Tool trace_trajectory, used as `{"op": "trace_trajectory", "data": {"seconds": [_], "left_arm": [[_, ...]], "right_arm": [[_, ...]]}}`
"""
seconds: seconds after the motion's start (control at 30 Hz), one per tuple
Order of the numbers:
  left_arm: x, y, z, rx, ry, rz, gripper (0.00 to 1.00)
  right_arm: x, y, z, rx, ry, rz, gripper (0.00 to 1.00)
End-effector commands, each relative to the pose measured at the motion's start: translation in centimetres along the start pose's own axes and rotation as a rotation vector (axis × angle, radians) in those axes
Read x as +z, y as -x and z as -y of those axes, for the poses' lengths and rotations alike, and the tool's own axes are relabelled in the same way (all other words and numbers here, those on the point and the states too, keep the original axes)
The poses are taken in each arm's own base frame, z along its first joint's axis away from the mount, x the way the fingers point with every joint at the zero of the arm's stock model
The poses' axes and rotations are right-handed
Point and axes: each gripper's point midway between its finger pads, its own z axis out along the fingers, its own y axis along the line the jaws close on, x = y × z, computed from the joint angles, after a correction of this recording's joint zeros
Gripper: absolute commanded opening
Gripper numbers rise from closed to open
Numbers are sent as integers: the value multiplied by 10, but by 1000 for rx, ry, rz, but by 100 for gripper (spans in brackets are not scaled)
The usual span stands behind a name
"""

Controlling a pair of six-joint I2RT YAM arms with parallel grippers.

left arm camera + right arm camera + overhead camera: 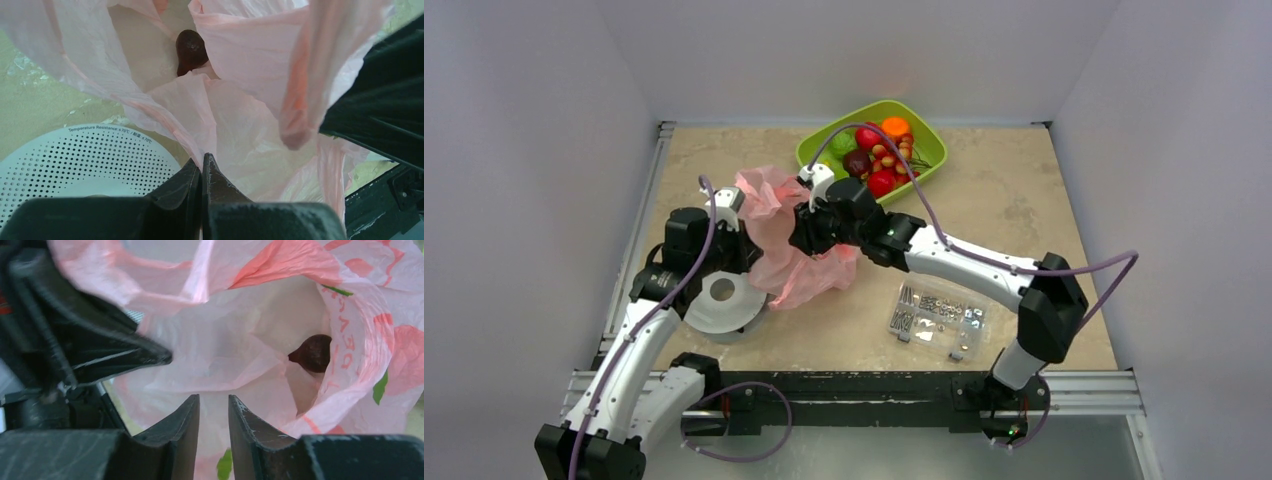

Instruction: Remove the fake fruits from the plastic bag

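Crowding plastic bag [809, 265]: white perforated disc [724, 300] at left, clear parts box [939, 315] near right, fruit-filled green tray [929, 140] beyond. Bag mid-table, both arms bent inward over it. Left gripper [202, 172] fingers pressed together, pinching film. Right gripper [213, 415] fingers narrowly parted. Only wrist views show dark fruit [191, 50] inside.

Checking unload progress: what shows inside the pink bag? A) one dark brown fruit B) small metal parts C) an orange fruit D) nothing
A: a dark brown fruit lies deep inside the plastic bag, seen from both wrist cameras.
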Motion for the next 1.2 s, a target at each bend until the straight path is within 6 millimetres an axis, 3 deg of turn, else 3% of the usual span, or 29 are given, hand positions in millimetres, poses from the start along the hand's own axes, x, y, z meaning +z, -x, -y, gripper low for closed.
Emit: {"op": "trace_trajectory", "data": {"seconds": [0.0,0.2,0.33,0.5,0.6,0.67,0.83,0.87,0.93,1.07,1.17], "left_arm": [[-7,18,11,49,-46,85,0],[-11,21,18,65,-74,122,0],[-12,21,22,83,-85,128,0],[-14,21,19,83,-62,134,0],[-14,21,14,80,-37,135,0],[-13,21,12,80,-22,127,0],[-9,13,7,69,-1,85,0],[-7,10,6,54,2,67,0],[-3,-2,8,-8,1,-8,0],[5,-26,23,-96,-88,-136,0],[13,-43,15,-105,-65,-187,0]], "right_arm": [[25,24,15,-24,-70,89,26],[73,9,50,-29,-220,71,21],[85,3,77,-81,-346,70,26],[83,-20,122,-243,-535,-29,28],[66,-31,130,-274,-567,-45,29],[58,-37,127,-297,-537,-39,38],[71,-73,125,-321,-449,-108,55],[74,-78,126,-324,-439,-106,58],[76,-83,126,-329,-434,-96,73],[72,-85,124,-334,-409,-42,94],[68,-93,131,-375,-429,-34,99]]}}
